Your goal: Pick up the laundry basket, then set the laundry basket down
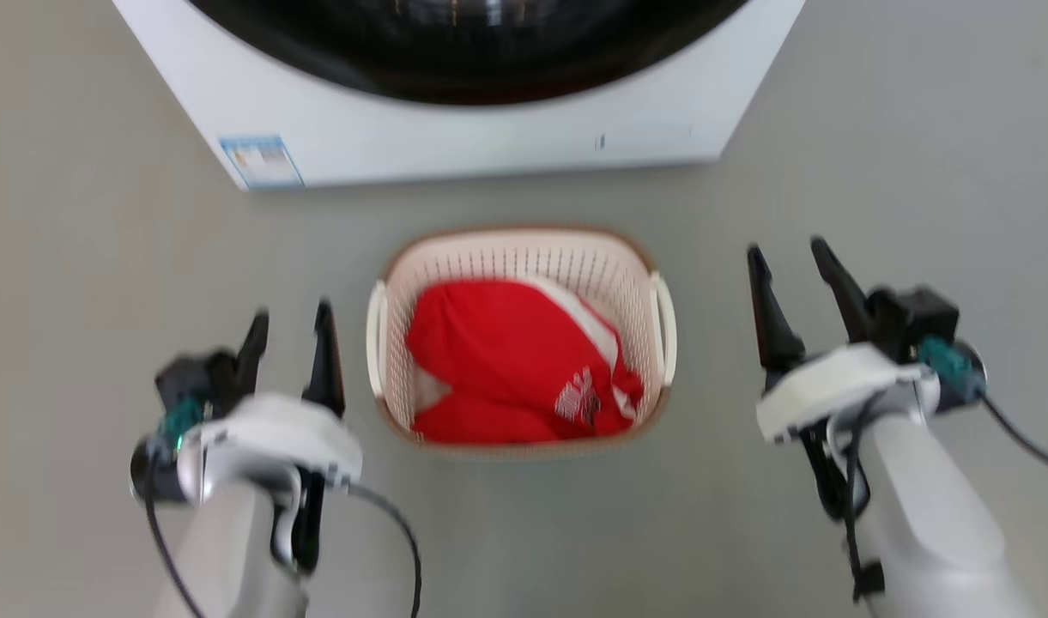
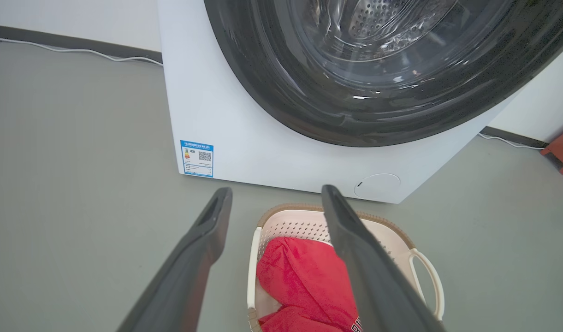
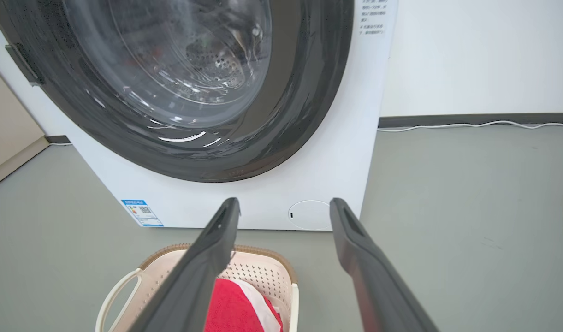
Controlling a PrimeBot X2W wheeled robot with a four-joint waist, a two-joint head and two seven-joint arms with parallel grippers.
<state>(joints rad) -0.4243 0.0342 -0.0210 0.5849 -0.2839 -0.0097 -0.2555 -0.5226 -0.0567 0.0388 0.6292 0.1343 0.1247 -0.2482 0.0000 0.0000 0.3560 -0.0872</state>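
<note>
Laundry basket [image 1: 524,257], frame centre; left gripper [image 1: 289,313] and right gripper [image 1: 785,249] spread, flanking; recommended: pinch side handles [image 1: 375,330] evenly, lift level.

The left hand [image 2: 275,192] hangs spread near the laundry basket [image 2: 295,226].

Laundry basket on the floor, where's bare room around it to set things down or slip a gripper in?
Bare grey floor lies wide on both sides of the cream perforated plastic basket, beyond the open left gripper and right gripper. Tighter: the strip before the white washing machine. Crowded: inside, a red garment.
</note>
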